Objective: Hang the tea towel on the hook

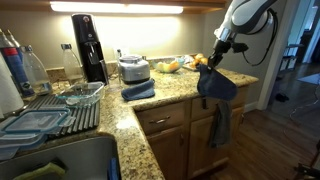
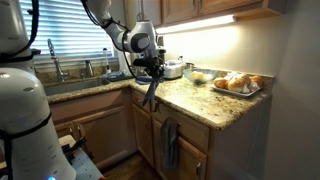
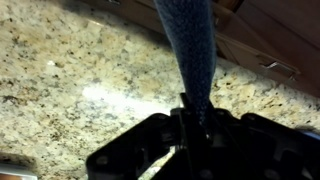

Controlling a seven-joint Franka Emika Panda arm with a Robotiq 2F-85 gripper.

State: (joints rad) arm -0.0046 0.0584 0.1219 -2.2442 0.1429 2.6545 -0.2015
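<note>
Carrying phase: hand (image 1: 213,64) clamped on the tea towel (image 1: 217,88), which dangles by the counter (image 1: 172,98) edge. Next: locate the hook, can't spot it, then drape it over.

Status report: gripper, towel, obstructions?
Gripper shut on tea towel. Towel dangling by counter edge, not yet hung. Darker towel hangs on cabinet front below.
</note>
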